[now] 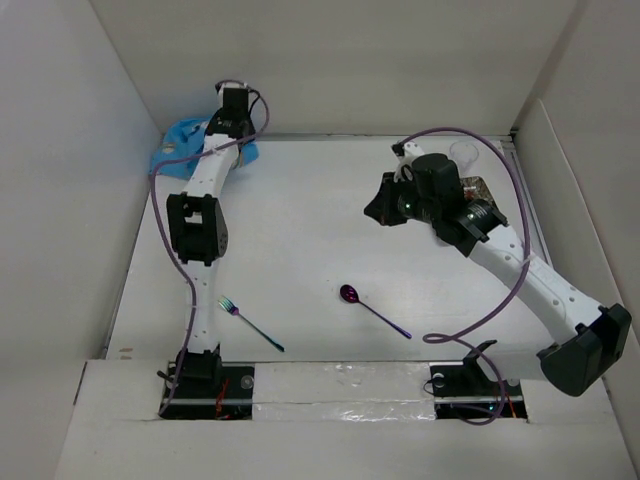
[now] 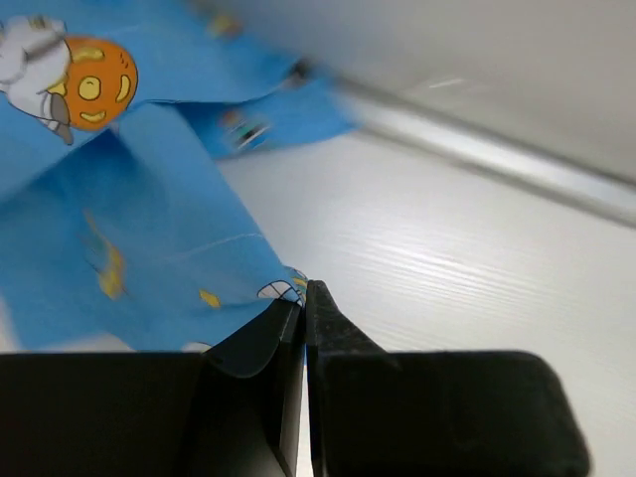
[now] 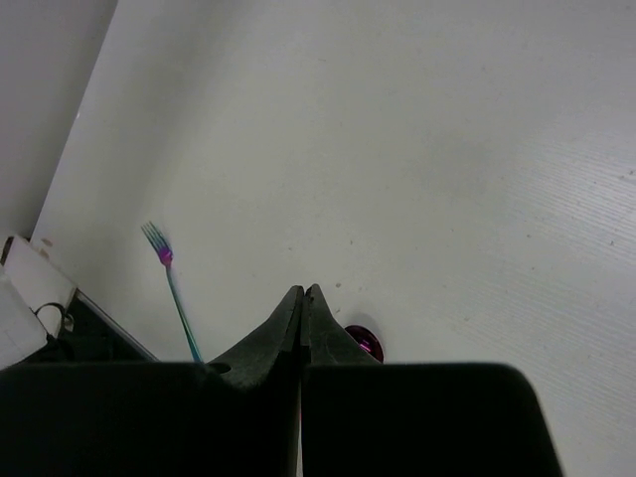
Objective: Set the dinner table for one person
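The dinner table (image 1: 300, 230) is a plain white surface. A blue cartoon-print placemat (image 1: 183, 135) lies crumpled in its far left corner. My left gripper (image 1: 222, 118) is well above the table, lifting part of that cloth. In the left wrist view the gripper (image 2: 304, 288) is shut, with a corner of the placemat (image 2: 149, 229) pinched at its tips. My right gripper (image 1: 376, 212) hovers over the table's right middle, and the right wrist view shows it (image 3: 301, 291) shut with nothing in it. A fork (image 1: 250, 325) and a purple spoon (image 1: 372, 310) lie near the front edge.
A clear glass (image 1: 463, 153) and a brownish flat item (image 1: 480, 188) sit at the far right, partly behind the right arm. White walls enclose the table on the left, back and right. From the right wrist, the fork (image 3: 171, 288) and the spoon bowl (image 3: 364, 341) show below.
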`<state>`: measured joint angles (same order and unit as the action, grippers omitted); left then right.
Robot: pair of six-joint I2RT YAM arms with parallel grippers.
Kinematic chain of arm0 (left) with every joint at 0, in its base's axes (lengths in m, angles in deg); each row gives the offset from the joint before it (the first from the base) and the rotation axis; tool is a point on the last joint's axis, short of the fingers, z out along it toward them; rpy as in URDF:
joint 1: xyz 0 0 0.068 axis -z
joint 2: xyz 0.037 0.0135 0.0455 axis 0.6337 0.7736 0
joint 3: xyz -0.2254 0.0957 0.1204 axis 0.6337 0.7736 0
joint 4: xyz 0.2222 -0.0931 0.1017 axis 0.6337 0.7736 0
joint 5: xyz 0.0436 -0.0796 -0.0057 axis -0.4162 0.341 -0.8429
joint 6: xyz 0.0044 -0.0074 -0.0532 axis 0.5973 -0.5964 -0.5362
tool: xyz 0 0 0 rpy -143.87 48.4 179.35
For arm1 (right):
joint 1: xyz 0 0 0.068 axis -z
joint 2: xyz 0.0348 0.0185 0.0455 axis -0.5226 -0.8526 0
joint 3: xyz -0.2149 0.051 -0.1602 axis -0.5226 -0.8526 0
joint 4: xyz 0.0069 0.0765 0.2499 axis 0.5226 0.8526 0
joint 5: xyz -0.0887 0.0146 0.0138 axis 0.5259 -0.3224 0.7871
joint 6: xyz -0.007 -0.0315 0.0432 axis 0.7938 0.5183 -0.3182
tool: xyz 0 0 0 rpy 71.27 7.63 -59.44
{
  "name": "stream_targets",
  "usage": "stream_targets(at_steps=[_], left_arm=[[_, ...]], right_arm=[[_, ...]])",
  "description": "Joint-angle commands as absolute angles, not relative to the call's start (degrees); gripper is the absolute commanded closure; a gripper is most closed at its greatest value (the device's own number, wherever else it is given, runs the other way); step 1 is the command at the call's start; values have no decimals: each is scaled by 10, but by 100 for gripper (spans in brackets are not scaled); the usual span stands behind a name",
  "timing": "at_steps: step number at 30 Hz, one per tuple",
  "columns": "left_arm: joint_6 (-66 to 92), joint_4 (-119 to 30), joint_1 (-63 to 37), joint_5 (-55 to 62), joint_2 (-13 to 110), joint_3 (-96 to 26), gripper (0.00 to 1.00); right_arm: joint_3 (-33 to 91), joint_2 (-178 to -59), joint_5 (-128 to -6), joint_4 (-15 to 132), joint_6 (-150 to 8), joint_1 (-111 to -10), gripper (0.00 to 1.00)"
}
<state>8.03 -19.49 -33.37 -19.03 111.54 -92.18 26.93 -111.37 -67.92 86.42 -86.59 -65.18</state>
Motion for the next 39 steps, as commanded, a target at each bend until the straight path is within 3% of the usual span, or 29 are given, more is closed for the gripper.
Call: stream_targets(at_steps=[1, 5, 9, 10, 12, 16, 20, 23, 28, 34, 39], left_arm=[[77, -222, -276, -68, 893, -1009, 100], [13, -272, -301, 40, 785, -946, 100], [-40, -327, -340, 149, 706, -870, 100], [-56, -342, -347, 177, 687, -852, 100], [-124, -419, -381, 254, 664, -780, 100], [-142, -474, -402, 250, 619, -672, 100], [-208, -577, -434, 279, 637, -517, 100], [-214, -606, -440, 274, 682, -483, 100], [-234, -644, -451, 304, 769, -469, 100], [-229, -675, -451, 317, 767, -442, 100], [-228, -660, -451, 338, 762, -444, 100]], right_arm=[[301, -1105, -658, 810, -876, -647, 100], [317, -1127, -658, 801, -877, -642, 99], [331, -1142, -655, 797, -882, -637, 78], [333, -1144, -655, 794, -883, -637, 65], [332, -1145, -664, 785, -885, -631, 50], [323, -1152, -667, 776, -889, -631, 37], [305, -1179, -638, 781, -896, -631, 31], [269, -1198, -629, 764, -902, -631, 30], [230, -1231, -596, 774, -920, -642, 30], [180, -1263, -496, 815, -969, -642, 29], [210, -1356, -505, 844, -995, -618, 29]])
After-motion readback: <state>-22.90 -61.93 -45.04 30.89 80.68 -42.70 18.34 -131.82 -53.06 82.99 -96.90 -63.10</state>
